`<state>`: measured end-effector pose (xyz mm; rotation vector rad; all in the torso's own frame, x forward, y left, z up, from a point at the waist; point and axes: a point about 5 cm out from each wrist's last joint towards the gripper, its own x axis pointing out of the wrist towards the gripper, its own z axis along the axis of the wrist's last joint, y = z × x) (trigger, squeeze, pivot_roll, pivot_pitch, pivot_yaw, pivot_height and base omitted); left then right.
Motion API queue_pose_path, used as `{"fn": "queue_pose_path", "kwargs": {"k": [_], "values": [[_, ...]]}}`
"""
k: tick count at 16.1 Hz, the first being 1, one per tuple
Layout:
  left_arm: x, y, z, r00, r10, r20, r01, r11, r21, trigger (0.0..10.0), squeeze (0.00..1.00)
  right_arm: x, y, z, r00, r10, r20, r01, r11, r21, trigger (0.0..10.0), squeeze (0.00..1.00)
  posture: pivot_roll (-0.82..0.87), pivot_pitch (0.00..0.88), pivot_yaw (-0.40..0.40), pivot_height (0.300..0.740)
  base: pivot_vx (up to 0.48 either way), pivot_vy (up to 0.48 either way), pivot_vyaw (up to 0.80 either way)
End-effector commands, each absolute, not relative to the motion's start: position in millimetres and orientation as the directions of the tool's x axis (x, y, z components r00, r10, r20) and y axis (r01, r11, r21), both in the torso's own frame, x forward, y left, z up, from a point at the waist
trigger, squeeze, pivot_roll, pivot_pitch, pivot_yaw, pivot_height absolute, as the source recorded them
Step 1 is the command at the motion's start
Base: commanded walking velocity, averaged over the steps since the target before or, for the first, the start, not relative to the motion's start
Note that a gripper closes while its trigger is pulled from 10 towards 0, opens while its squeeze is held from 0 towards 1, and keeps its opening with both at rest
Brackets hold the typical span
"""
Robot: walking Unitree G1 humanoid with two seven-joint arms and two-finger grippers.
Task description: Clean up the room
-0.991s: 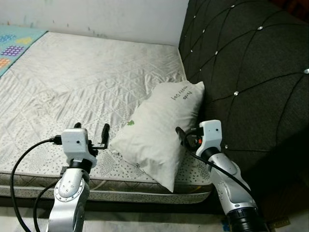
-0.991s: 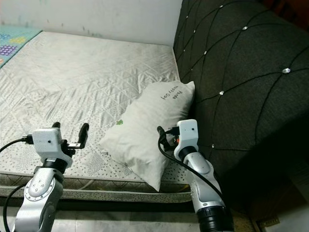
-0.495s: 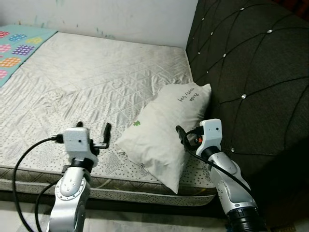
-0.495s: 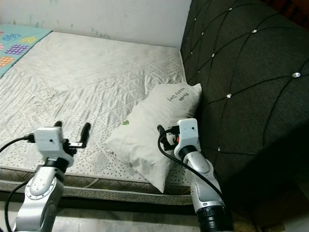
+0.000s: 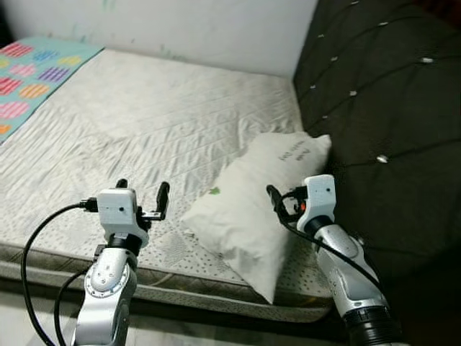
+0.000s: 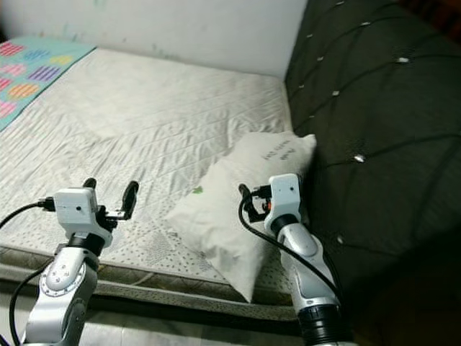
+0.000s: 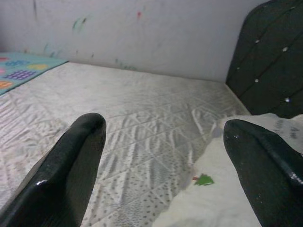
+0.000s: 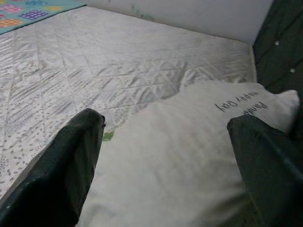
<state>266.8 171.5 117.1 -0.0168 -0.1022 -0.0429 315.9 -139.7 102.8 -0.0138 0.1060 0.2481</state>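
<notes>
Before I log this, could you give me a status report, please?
Left gripper, right gripper: jaws open, empty. Pillow on mattress, against headboard.

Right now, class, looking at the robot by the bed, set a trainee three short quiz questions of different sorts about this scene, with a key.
1. True or false: the white pillow with a small green tree print lies against the dark tufted headboard.
2. Which gripper hangs nearer the pillow: A left gripper, B right gripper?
3. Fill in: both grippers' fingers are ___.

Key: 1 true; 2 B; 3 open. The pillow rests on the quilted grey-white mattress, untouched.
</notes>
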Motion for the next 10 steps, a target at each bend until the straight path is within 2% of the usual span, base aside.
{"fn": "queue_pose_path", "kwargs": {"k": [1, 10], "values": [[268.5, 169.1, 117.5, 0.993, -0.056, 0.106, 0.058, 0.998, -0.013, 10.0, 0.00, 318.4, -144.6, 103.3, 0.968, 0.228, -0.106, -0.231, 0.973, -0.011, 10.0, 0.00, -0.05, 0.047, -0.094, 0.740, 0.270, 0.000, 0.00], [269.6, 168.6, 117.1, 0.993, -0.062, 0.102, 0.064, 0.998, -0.016, 10.0, 0.00, 319.0, -146.1, 102.1, 0.969, 0.223, -0.106, -0.226, 0.974, -0.022, 10.0, 0.00, -0.05, 0.048, -0.093, 0.740, 0.279, 0.000, 0.00]]}}
